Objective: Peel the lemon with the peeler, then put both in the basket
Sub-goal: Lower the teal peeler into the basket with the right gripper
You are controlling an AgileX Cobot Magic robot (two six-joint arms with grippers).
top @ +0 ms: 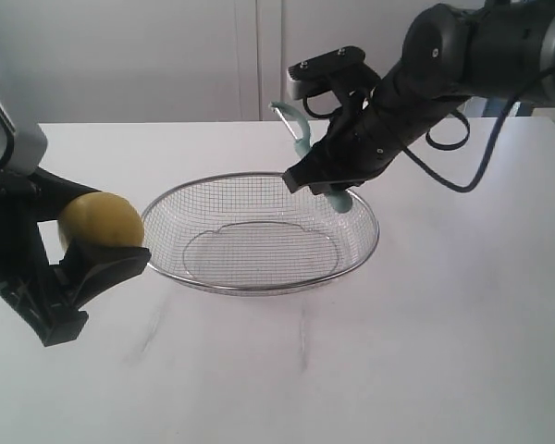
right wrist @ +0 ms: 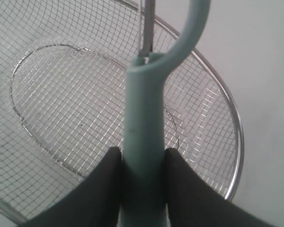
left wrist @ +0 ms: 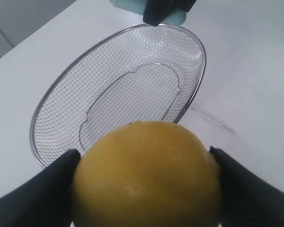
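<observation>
Holding lemon and peeler apart over an empty basket

The left claw (top: pixel 91 242) is clamped on the lemon (top: pixel 102 215), one pad on each side of the fruit, and carries it clear of the bench (top: pixel 425 351), just beside the left end of the wire-mesh basket (top: pixel 259 289) and outside its rim. What shows of the skin in the left wrist view is smooth and unbroken yellow; the far side is hidden, so I cannot tell whether any strip has come off.

The right claw (top: pixel 331 185) is closed around the pale teal handle of the peeler (top: pixel 299 129), gripping it low down so that the curved head stands up and out beyond the pads. It hangs over the far right part of the basket, above the mesh and not touching it. Nothing lies in the basket.

By my reading, the step in hand is putting the peeler in the basket: fruit and tool are each gripped but well apart, with the basket between them. The next move calls for lowering the peeler into the mesh and letting it go. The left grip has to stay firm meanwhile. Only after that should the lemon be lowered into the mesh and released.
</observation>
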